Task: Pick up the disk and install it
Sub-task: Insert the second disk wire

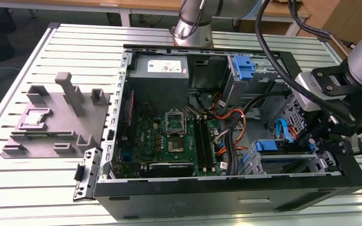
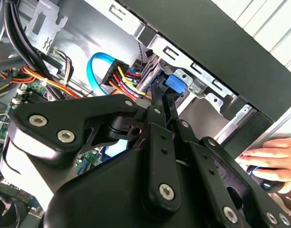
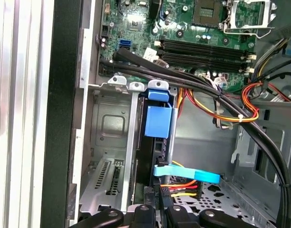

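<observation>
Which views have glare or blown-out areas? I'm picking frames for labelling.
In the first wrist view the slatted table washes out to near white beside the case wall; in the second wrist view the table is similarly overexposed and the gripper looms dark; the exterior view is evenly lit, with soft sheen on the table.

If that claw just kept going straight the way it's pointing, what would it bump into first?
Most likely the disk with its blue carrier, already standing in the drive cage right ahead of the claw; depth is hard to judge.
</observation>
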Available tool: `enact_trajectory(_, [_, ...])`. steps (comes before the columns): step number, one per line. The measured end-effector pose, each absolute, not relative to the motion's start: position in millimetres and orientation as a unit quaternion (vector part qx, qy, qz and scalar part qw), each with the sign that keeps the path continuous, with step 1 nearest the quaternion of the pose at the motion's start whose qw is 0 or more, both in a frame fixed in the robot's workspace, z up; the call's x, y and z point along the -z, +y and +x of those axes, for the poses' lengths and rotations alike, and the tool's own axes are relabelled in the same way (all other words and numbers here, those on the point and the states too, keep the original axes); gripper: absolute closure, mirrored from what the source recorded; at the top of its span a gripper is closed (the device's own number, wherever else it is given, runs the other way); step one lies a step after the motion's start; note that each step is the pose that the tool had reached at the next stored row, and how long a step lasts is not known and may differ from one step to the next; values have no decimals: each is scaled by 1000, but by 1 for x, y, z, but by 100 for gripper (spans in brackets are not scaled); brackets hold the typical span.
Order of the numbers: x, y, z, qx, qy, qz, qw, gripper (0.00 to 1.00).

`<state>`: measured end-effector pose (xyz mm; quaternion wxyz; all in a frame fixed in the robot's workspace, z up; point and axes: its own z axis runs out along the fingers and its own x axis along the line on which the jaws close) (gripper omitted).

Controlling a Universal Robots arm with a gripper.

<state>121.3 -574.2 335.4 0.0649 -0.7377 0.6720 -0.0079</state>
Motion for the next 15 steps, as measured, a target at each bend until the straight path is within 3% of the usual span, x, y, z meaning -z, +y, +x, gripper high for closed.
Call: enact_trajectory(15, [-335,-572,118,15,673,-737,66,84])
